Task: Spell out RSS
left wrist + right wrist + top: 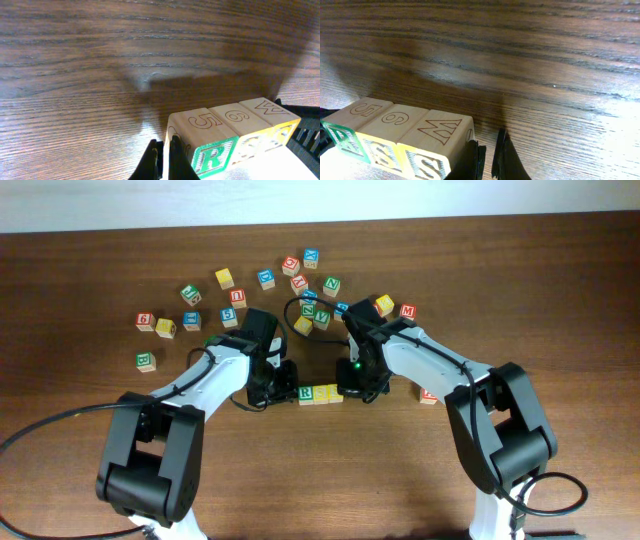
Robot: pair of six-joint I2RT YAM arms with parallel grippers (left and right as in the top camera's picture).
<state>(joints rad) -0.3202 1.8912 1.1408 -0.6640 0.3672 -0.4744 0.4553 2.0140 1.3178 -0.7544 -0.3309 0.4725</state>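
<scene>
The R cube [306, 393] and the two yellow S cubes [322, 393] [335, 392] stand touching in a row at the table's middle. My left gripper [287, 383] is shut and empty, its fingertips [164, 160] against the left side of the R cube [212, 152]. My right gripper [352, 387] is shut and empty, its fingertips [487, 157] beside the right end of the row, next to the last S cube [427, 160]. In the right wrist view the other S cube [377, 147] and the R cube [340, 137] follow to the left.
Several loose letter cubes lie scattered across the back of the table [290, 280]. A green B cube [146, 361] sits at the left. A red cube [428, 394] lies by my right arm. Cables trail off the front corners.
</scene>
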